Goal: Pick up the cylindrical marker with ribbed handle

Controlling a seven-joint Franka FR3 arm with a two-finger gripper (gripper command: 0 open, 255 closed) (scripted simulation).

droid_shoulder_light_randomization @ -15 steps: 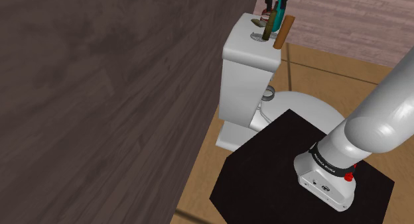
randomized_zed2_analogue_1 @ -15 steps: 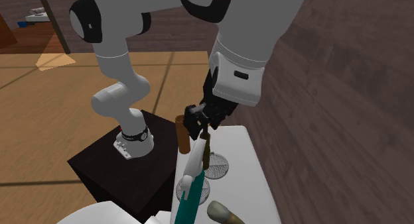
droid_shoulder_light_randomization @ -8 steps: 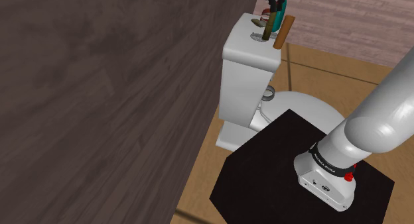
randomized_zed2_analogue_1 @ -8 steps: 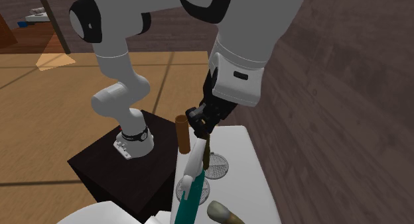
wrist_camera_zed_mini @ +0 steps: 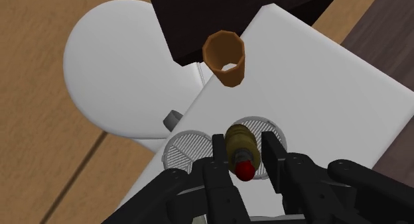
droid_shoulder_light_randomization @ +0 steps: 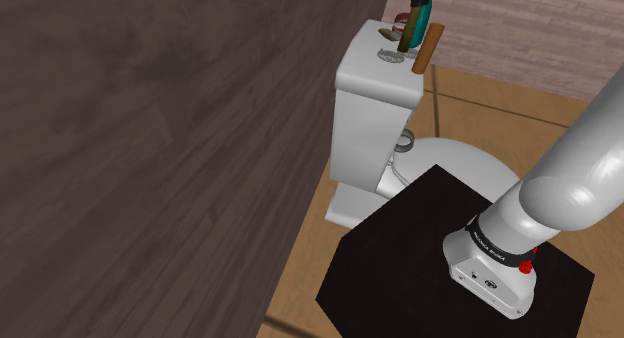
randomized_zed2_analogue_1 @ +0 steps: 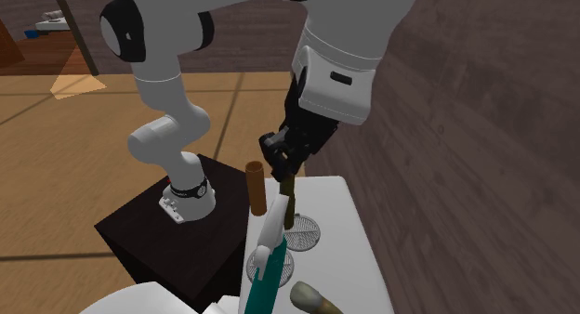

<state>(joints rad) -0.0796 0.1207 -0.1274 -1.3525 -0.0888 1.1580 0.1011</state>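
The marker (wrist_camera_zed_mini: 239, 146) is an olive-brown cylinder with a red tip, upright between my two black fingers. My gripper (wrist_camera_zed_mini: 243, 153) is shut on its upper end. In the second exterior view the gripper (randomized_zed2_analogue_1: 283, 165) holds the marker (randomized_zed2_analogue_1: 288, 205) just over a round mesh disc (randomized_zed2_analogue_1: 305, 233) on the white toilet tank lid (randomized_zed2_analogue_1: 353, 238). In the shoulder view the marker (droid_shoulder_light_randomization: 404, 42) hangs below the gripper (droid_shoulder_light_randomization: 413, 0) at the top edge, above the tank lid (droid_shoulder_light_randomization: 360, 71).
A brown open tube (wrist_camera_zed_mini: 225, 58) stands at the lid's edge beside the marker. A teal and white stick (randomized_zed2_analogue_1: 268, 256) leans nearby. The toilet bowl lid (wrist_camera_zed_mini: 113, 63) lies below, my black stand (droid_shoulder_light_randomization: 400, 246) next to it. A dark wooden wall (droid_shoulder_light_randomization: 150, 156) runs behind the tank.
My gripper has risen a little with the marker clasped in it, so the marker's lower end sits higher over the mesh disc than a second ago.
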